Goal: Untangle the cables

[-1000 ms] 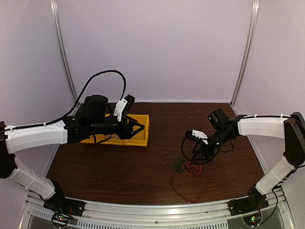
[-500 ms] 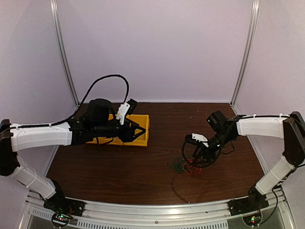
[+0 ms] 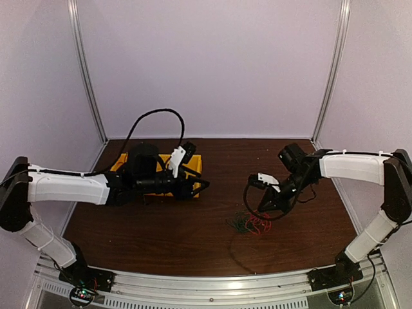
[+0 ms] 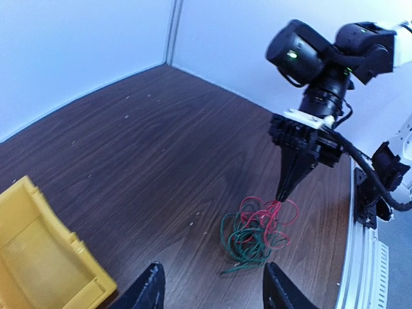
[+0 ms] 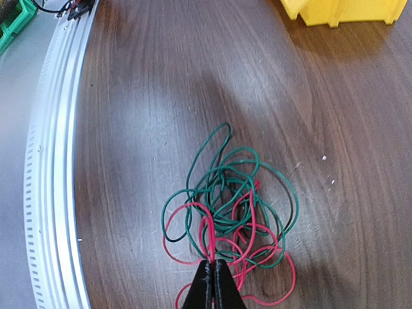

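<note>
Toward table's 4 o'clock, cables (image 3: 250, 224) lie knotted; my right gripper (image 5: 211, 283) pinches red strand (image 5: 207, 239), left gripper (image 4: 209, 290) spread, empty; I judge untangling barely started.

The top view is dim and a bit fuzzy, and the straight wall poles (image 3: 85, 71) bend near the edges. In the right wrist view, a pale shine lies on the tabletop (image 5: 129, 109) ahead of the right pincer (image 5: 211, 283), with a soft dark shadow beside it. The cables (image 5: 232, 193) just past its tips look sharp. In the left wrist view, the left pincer (image 4: 212, 293) is dark and blurry, and the walls (image 4: 84, 38) far ahead glow bright.
</note>
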Controlling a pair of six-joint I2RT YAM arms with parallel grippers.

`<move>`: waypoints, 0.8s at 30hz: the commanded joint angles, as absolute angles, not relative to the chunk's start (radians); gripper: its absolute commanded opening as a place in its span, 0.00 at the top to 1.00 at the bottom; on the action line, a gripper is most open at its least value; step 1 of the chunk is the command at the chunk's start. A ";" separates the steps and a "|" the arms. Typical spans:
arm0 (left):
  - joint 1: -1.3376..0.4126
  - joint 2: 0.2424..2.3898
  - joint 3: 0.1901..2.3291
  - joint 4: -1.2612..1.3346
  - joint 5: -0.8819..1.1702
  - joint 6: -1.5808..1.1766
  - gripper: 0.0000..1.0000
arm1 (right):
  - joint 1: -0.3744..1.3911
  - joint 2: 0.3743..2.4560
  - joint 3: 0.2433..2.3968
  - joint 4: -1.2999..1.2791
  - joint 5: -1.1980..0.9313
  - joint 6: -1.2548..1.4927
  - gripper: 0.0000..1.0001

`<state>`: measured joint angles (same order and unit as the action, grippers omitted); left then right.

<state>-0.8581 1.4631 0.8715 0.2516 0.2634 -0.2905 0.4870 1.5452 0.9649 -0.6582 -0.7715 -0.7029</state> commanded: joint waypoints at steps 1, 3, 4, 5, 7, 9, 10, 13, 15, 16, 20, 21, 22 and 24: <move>-0.947 1.554 0.823 0.611 0.300 -0.273 0.46 | 0.495 1.513 1.107 -0.756 -0.883 -0.701 1.00; -0.979 1.623 0.833 0.758 0.315 -0.294 0.46 | 0.494 1.514 1.171 -0.809 -0.921 -0.704 1.00; -1.003 1.654 0.850 0.800 0.320 -0.297 0.46 | 0.494 1.517 1.203 -0.836 -0.937 -0.708 1.00; -1.021 1.688 0.871 0.836 0.319 -0.298 0.46 | 0.495 1.521 1.232 -0.861 -0.952 -0.710 1.00; -1.053 1.753 0.922 0.899 0.310 -0.295 0.45 | 0.495 1.527 1.295 -0.908 -0.982 -0.712 1.00; -1.074 1.818 0.969 0.974 0.290 -0.299 0.45 | 0.496 1.524 1.343 -0.937 -1.013 -0.704 1.00; -1.079 1.856 0.986 1.027 0.284 -0.309 0.45 | 0.497 1.520 1.360 -0.942 -1.031 -0.696 1.00; -1.082 1.982 1.055 1.171 0.296 -0.356 0.50 | 0.498 1.496 1.417 -0.937 -1.079 -0.668 1.00; -1.081 2.063 1.118 1.175 0.263 -0.365 0.58 | 0.498 1.480 1.450 -0.922 -1.097 -0.643 1.00; -1.081 2.101 1.147 1.169 0.219 -0.367 0.66 | 0.497 1.474 1.469 -0.925 -1.100 -0.638 1.00; -1.081 2.231 1.243 1.117 0.152 -0.366 0.90 | 0.485 1.480 1.610 -0.992 -1.137 -0.655 1.00; -1.080 2.255 1.258 1.102 0.152 -0.367 0.92 | 0.476 1.484 1.653 -1.008 -1.158 -0.658 1.00; -1.080 2.274 1.270 1.091 0.153 -0.369 0.94 | 0.464 1.487 1.699 -1.019 -1.176 -0.656 1.00; -1.079 2.302 1.279 1.072 0.154 -0.382 0.97 | 0.433 1.491 1.785 -1.022 -1.212 -0.637 1.00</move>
